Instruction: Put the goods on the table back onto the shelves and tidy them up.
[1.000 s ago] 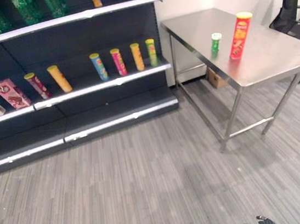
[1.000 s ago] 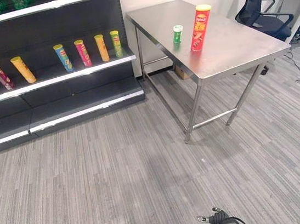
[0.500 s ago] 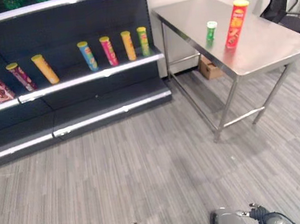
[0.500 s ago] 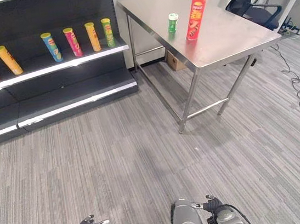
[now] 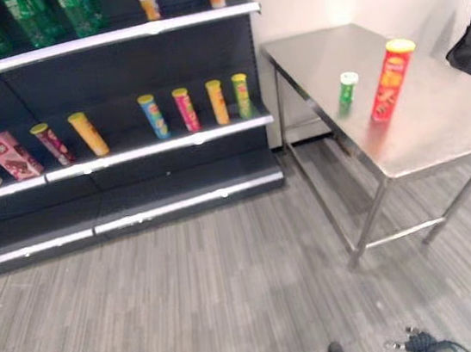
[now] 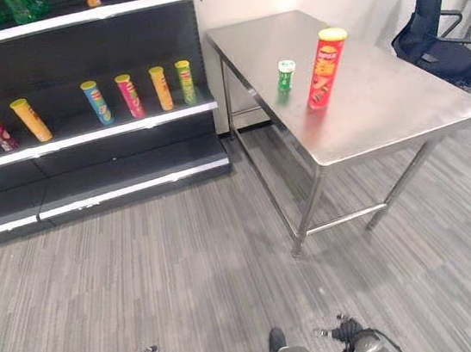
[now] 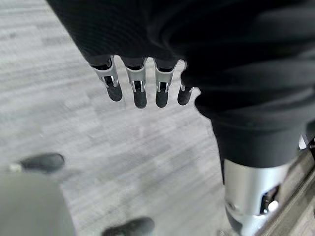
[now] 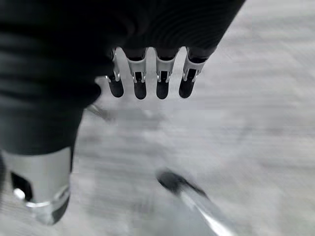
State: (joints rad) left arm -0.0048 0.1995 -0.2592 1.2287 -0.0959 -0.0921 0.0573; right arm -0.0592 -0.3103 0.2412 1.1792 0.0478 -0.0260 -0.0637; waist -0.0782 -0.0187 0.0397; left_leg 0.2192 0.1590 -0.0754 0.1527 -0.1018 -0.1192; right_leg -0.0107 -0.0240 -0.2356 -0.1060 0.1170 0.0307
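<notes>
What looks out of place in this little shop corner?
Two goods stand on the steel table rather than the shelves: a tall red can and a small green can, both upright. On the middle shelf, the chip cans stand upright in a row. Nothing looks spilled or damaged.

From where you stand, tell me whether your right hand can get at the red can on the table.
Probably not. The right hand hangs low beside the body, open and empty, and a wide stretch of floor lies between it and the red can standing on the table.
</notes>
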